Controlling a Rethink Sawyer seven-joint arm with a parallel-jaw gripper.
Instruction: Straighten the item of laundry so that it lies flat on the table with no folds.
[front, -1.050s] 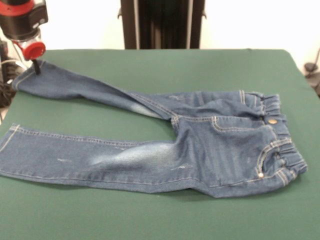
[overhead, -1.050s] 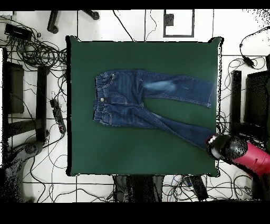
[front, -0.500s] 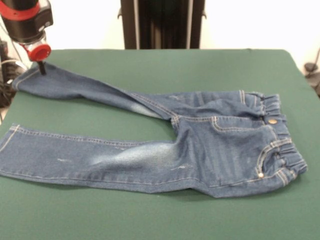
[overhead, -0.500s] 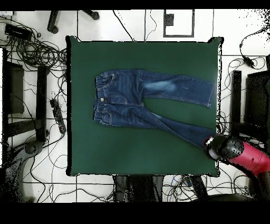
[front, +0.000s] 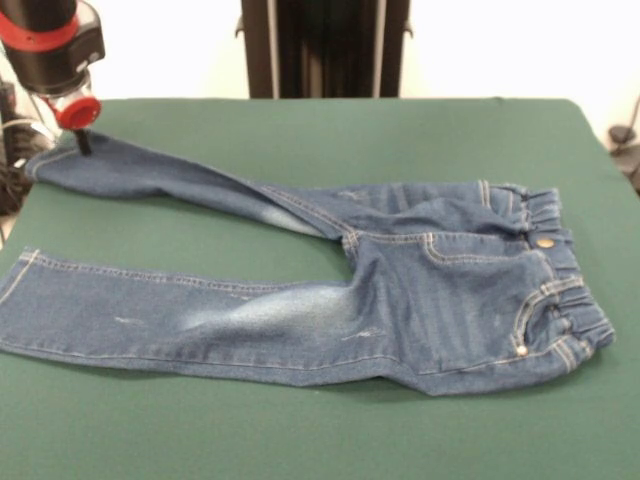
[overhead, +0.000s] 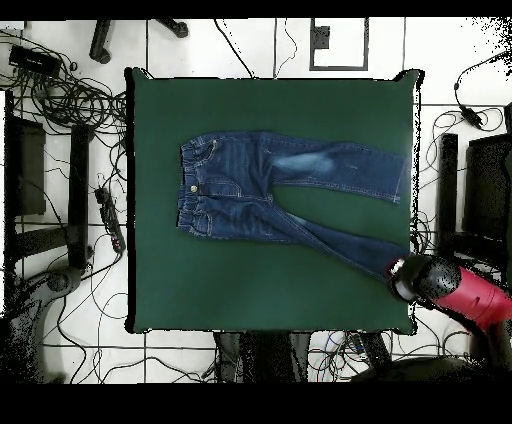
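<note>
The item of laundry (front: 400, 290) is a small pair of blue jeans lying on the green table (front: 330, 140). Its waistband with a brass button is at the right in the front view, and both legs stretch left, spread apart. The far leg looks narrow and twisted near the crotch. My gripper (front: 83, 143) stands at the far left, its tip on the end of the far leg near the cuff. From overhead, the jeans (overhead: 270, 195) lie mid-table, and the gripper (overhead: 400, 275) hangs over the lower leg's end by the table's (overhead: 260, 290) right edge.
The far leg's cuff lies close to the table's edge. Cables and stands (overhead: 70, 150) crowd the floor around the table. The red arm (overhead: 470, 295) reaches in from the lower right in the overhead view.
The gripper has shifted slightly right and down in the front view, staying at the far leg's end. The jeans have barely moved.
</note>
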